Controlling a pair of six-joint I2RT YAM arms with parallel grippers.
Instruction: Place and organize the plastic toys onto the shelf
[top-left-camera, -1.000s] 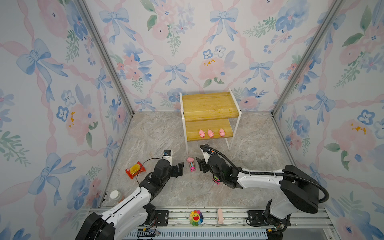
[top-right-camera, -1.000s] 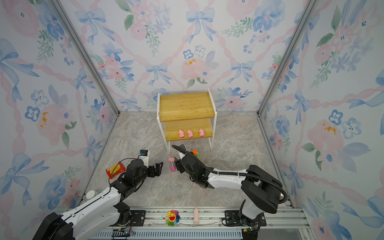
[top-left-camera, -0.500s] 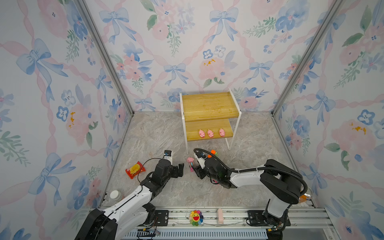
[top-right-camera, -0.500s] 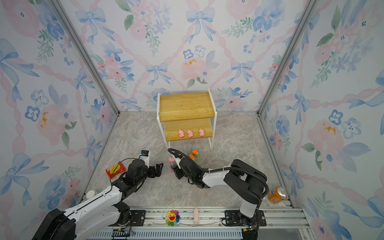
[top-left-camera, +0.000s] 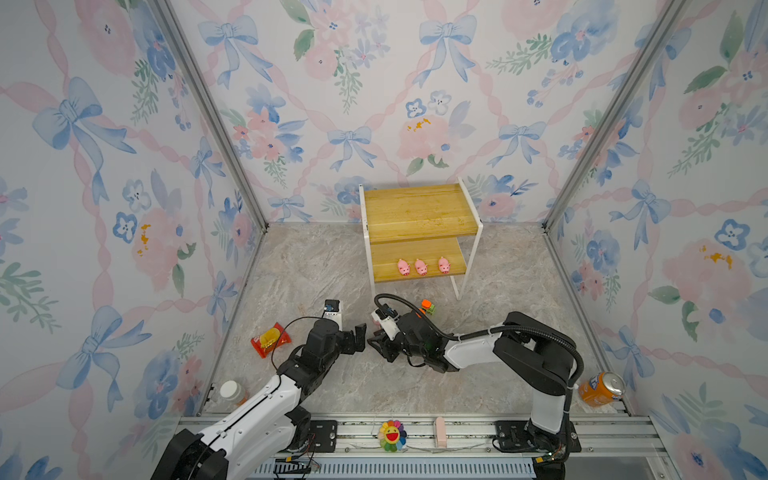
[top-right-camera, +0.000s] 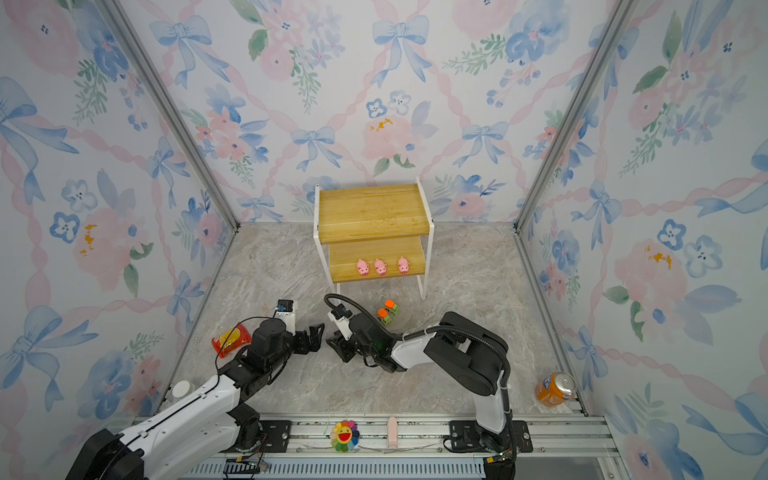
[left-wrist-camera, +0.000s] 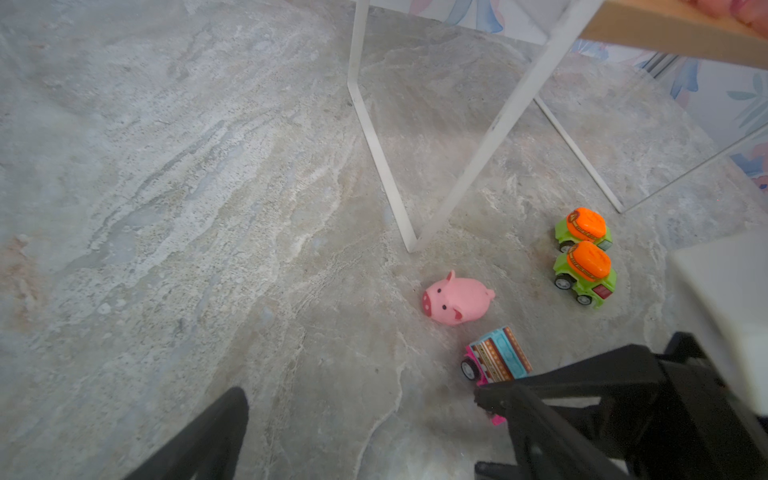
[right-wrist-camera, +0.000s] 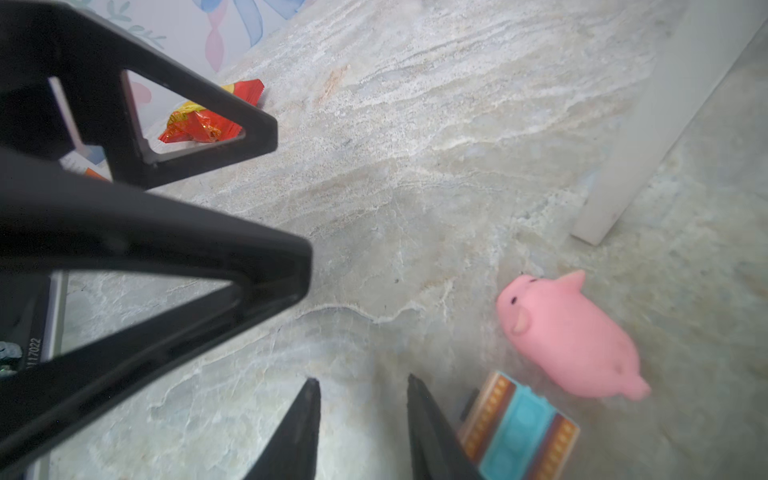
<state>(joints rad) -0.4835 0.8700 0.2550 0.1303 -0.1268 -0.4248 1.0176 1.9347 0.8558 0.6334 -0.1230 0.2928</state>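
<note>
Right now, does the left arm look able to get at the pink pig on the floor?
Likely yes. The open left hand faces the pink pig across bare floor; only the right hand and the striped truck crowd one side.

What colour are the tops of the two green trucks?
Orange, on both trucks; clearest in the left wrist view.

Shelf (top-left-camera: 420, 208) top board bare, three pigs (top-left-camera: 420, 267) lining lower board's front

Both top views look down from high behind me toward the shelf (top-left-camera: 419, 212), while my two wrist cameras sit close above the counter (top-left-camera: 311, 266), sharing the pink pig (left-wrist-camera: 457, 299) (right-wrist-camera: 569, 336).
</note>
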